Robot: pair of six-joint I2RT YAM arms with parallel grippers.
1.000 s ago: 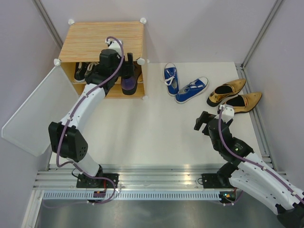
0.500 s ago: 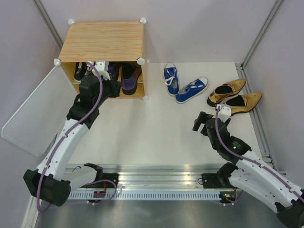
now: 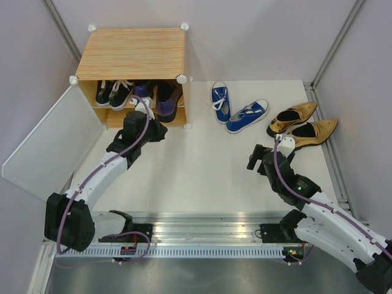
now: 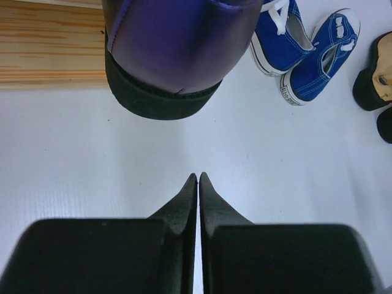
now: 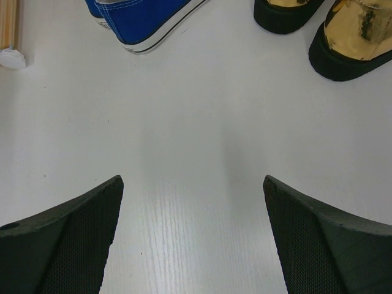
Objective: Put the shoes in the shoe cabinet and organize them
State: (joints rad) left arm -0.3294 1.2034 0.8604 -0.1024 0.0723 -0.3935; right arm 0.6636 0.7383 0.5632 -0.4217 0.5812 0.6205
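The wooden shoe cabinet (image 3: 131,52) stands at the back left with its pale door (image 3: 52,144) swung open. Black sneakers (image 3: 113,93) and purple heels (image 3: 165,101) sit inside it. One purple heel (image 4: 171,55) juts over the cabinet's front edge. My left gripper (image 3: 160,131) is just in front of the cabinet over bare table, shut and holding nothing (image 4: 198,177). Blue sneakers (image 3: 221,101) (image 3: 247,116) and gold heels (image 3: 293,118) (image 3: 315,130) lie on the table at the right. My right gripper (image 3: 254,156) (image 5: 192,184) hovers open, nearer than the gold heels.
A white corner connector (image 5: 11,58) marks the cabinet's near right foot. The open door (image 3: 52,144) takes up the far left side. Grey walls close the table on three sides, and a metal rail (image 3: 202,229) runs along the near edge.
My left arm has pulled back out of the cabinet toward the near side and its gripper has shut empty; the purple heel stays on the shelf. The right arm barely moved.
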